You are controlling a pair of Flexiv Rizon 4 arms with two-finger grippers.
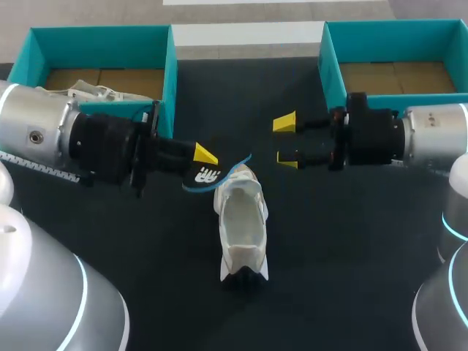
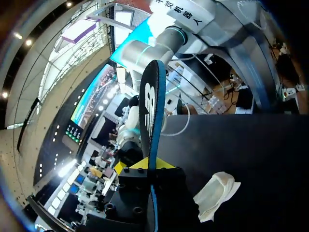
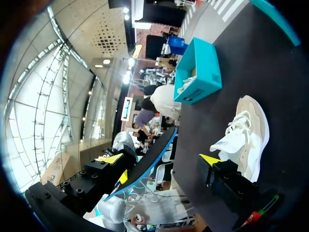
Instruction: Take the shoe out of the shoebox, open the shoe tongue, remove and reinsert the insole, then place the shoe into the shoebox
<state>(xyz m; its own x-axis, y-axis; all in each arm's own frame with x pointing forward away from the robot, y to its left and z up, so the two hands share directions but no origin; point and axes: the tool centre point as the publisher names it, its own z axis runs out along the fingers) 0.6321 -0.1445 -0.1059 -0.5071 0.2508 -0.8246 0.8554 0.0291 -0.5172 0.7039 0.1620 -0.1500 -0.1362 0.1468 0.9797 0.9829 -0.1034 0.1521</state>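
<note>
Pinching the black insole [image 1: 210, 175] in the left end effector [image 1: 203, 162] just above the white shoe [image 1: 243, 227] lying on the tabletop [image 1: 351, 256], seemingly for feeding back in, and holding the right end effector [image 1: 287, 141] wide open, empty, nearby to assist.

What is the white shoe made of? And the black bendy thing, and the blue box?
The shoe looks like soft cream fabric, matte, though I can't be sure. The insole is probably foam: thin, curving, black with a blue edge. The left shoebox is likely cardboard: teal outside and on the inner walls, plain brown on the bottom inside.
</note>
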